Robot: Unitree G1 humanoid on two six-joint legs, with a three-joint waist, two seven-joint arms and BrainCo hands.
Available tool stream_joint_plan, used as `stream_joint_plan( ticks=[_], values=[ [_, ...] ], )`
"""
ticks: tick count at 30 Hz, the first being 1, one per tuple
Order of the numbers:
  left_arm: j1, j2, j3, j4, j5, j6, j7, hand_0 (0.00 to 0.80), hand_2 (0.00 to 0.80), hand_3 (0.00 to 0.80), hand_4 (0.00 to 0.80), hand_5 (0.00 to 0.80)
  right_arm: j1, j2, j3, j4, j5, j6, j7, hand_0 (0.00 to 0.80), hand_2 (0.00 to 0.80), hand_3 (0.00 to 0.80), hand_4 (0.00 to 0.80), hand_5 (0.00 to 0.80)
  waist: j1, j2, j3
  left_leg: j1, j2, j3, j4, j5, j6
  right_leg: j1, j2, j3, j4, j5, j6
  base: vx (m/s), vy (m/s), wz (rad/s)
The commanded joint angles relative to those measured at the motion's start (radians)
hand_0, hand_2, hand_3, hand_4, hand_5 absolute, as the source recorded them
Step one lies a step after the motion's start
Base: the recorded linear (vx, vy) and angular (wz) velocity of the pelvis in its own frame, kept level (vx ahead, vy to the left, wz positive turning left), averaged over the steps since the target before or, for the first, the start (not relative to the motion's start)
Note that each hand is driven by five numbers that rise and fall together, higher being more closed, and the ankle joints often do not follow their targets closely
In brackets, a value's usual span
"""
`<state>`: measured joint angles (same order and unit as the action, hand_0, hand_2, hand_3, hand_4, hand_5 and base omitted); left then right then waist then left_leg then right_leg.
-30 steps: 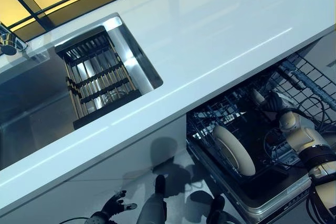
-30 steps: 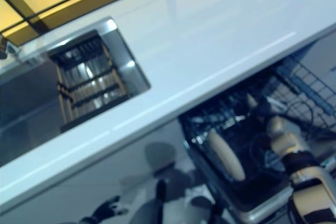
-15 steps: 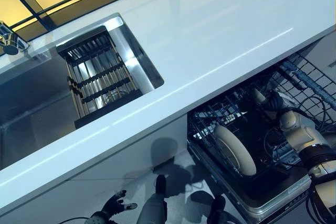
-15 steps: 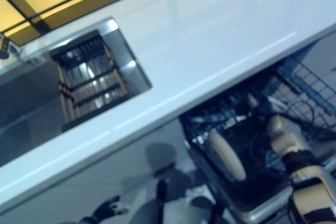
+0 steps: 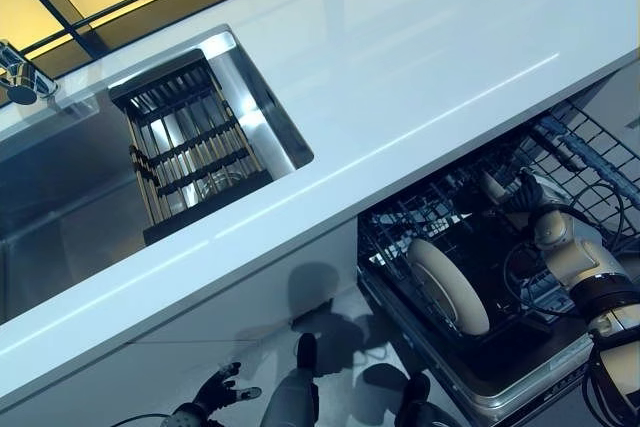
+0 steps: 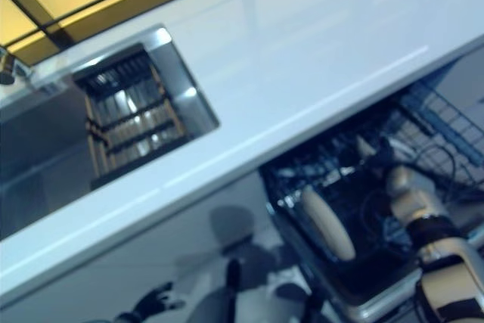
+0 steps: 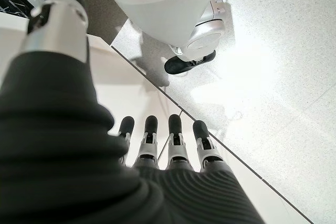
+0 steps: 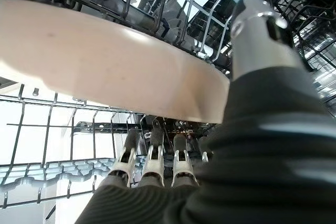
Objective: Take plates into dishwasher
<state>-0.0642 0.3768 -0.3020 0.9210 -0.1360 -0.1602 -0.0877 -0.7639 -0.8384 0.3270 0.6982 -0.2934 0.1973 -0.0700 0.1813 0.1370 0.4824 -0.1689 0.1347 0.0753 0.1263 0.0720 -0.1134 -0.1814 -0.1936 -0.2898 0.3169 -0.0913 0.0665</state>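
A cream plate (image 5: pixel 447 285) stands on edge in the dishwasher's pulled-out lower rack (image 5: pixel 385 232). Behind it, deeper in the rack, the rim of a second cream plate (image 5: pixel 491 185) shows right beside my right hand (image 5: pixel 527 195). In the right wrist view this plate (image 8: pixel 105 61) lies between the hand's straight fingers (image 8: pixel 152 161) and the thumb above it, and a narrow gap shows between the fingertips and the plate's edge. My left hand (image 5: pixel 213 394) hangs low near the floor, with its fingers (image 7: pixel 173 140) straight and nothing in it.
A white counter (image 5: pixel 420 57) runs above the dishwasher. A steel sink (image 5: pixel 60 207) at the left holds a black and wooden drying rack (image 5: pixel 185 152), with a faucet (image 5: pixel 18 77) beside it. A wire upper rack (image 5: pixel 585 152) sticks out at the right.
The whole view has shifted slightly. My right hand has stayed in the rack by the rear plate, and the front plate has not moved.
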Motion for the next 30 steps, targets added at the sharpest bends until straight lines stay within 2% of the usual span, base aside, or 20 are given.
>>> stream_joint_plan(
  ticks=[1, 14, 22, 24, 30],
  values=[
    [0.003, 0.045, -0.061, -0.029, -0.030, -0.003, 0.006, 0.000, 0.000, 0.000, 0.000, 0.000, -0.092, -0.089, 0.021, -0.024, -0.023, -0.002, -0.033, 0.000, 0.000, 0.000, 0.000, 0.000, 0.011, -0.018, -0.015, -0.100, -0.009, -0.031, -0.045, 0.124, 0.014, 0.066, -0.032, -0.053, 0.032, -0.009, -0.003, 0.000, 0.000, 0.00],
    [0.010, 0.039, -0.052, -0.026, -0.029, -0.001, 0.008, 0.000, 0.000, 0.000, 0.000, 0.000, -0.071, -0.093, -0.003, -0.073, -0.014, -0.029, -0.063, 0.000, 0.000, 0.000, 0.000, 0.000, 0.002, -0.027, -0.021, -0.084, -0.006, -0.028, -0.057, 0.122, 0.015, 0.070, -0.026, -0.049, 0.023, -0.004, -0.001, 0.000, 0.000, 0.00],
    [0.048, 0.022, -0.005, -0.030, -0.034, -0.006, 0.024, 0.000, 0.000, 0.000, 0.000, 0.000, 0.116, -0.101, -0.188, -0.334, 0.014, -0.070, -0.124, 0.000, 0.000, 0.000, 0.000, 0.000, -0.036, -0.050, -0.031, -0.068, 0.006, -0.010, -0.081, 0.122, 0.016, 0.083, -0.008, -0.033, -0.017, 0.013, 0.006, -0.004, 0.021, 0.00],
    [0.066, 0.015, 0.022, -0.026, -0.034, -0.010, 0.031, 0.000, 0.000, 0.000, 0.000, 0.000, 0.209, -0.093, -0.273, -0.431, 0.000, -0.088, -0.154, 0.000, 0.000, 0.000, 0.000, 0.000, -0.055, -0.060, -0.037, -0.060, 0.010, -0.001, -0.088, 0.120, 0.016, 0.087, -0.002, -0.023, -0.029, 0.017, 0.009, 0.004, 0.038, -0.02],
    [0.097, 0.006, 0.068, -0.010, -0.025, -0.021, 0.037, 0.000, 0.000, 0.000, 0.000, 0.000, 0.373, -0.075, -0.415, -0.578, -0.043, -0.123, -0.199, 0.000, 0.000, 0.000, 0.000, 0.000, -0.085, -0.082, -0.055, -0.042, 0.012, 0.015, -0.094, 0.110, 0.016, 0.105, 0.010, -0.007, -0.069, 0.029, 0.016, 0.004, 0.016, -0.06]
  ],
)
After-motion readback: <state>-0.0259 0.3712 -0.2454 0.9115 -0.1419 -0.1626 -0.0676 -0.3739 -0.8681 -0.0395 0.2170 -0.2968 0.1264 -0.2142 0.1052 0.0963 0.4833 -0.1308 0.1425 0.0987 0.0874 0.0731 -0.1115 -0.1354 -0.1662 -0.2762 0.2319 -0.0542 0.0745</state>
